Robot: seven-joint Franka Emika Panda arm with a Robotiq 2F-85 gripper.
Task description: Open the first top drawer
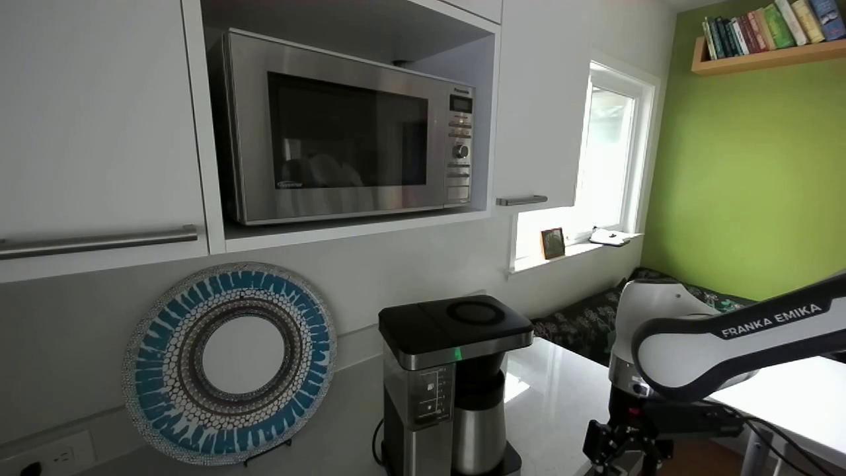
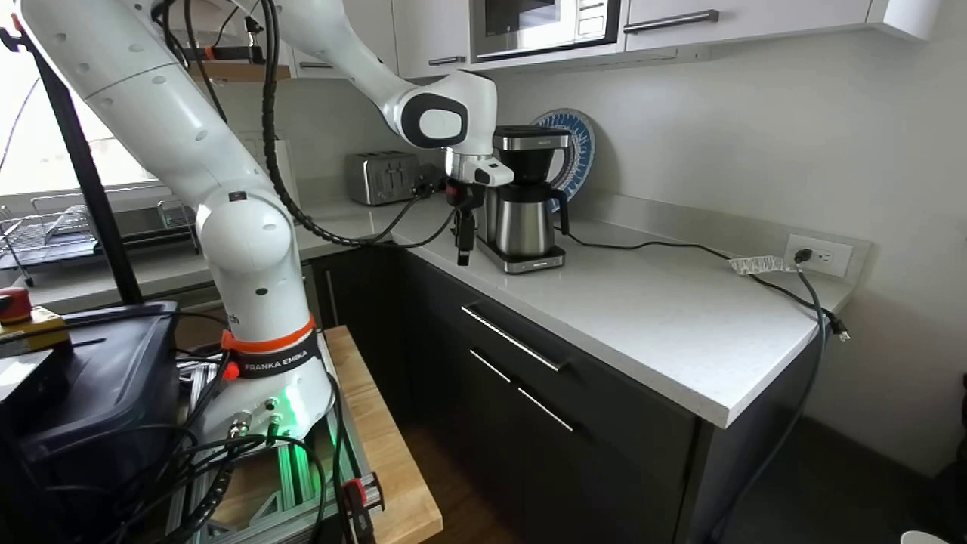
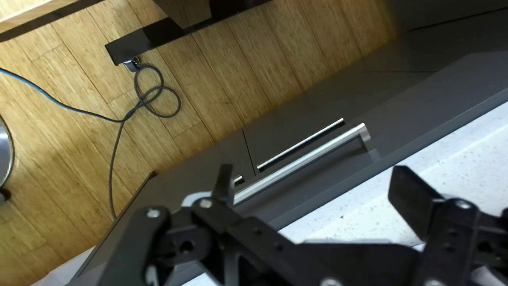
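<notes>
The top drawer (image 2: 604, 381) is a wide dark front just under the white countertop, and it looks closed. Its long silver bar handle (image 2: 514, 338) also shows in the wrist view (image 3: 301, 163), running diagonally. My gripper (image 3: 315, 176) is open, with its two black fingers wide apart and nothing between them. In that view the left finger covers the handle's near end. In an exterior view the gripper (image 2: 464, 257) points down near the counter's front edge, higher than the handle and apart from it. The gripper also shows at the bottom of an exterior view (image 1: 628, 453); the drawer is out of sight there.
A coffee maker (image 2: 525, 219) stands on the counter (image 2: 642, 302) right beside the gripper. Two lower handles (image 2: 544, 409) sit below the drawer. A toaster (image 2: 384, 177) and a round patterned plate (image 1: 231, 363) stand farther back. Cables (image 3: 147, 99) lie on the wooden floor.
</notes>
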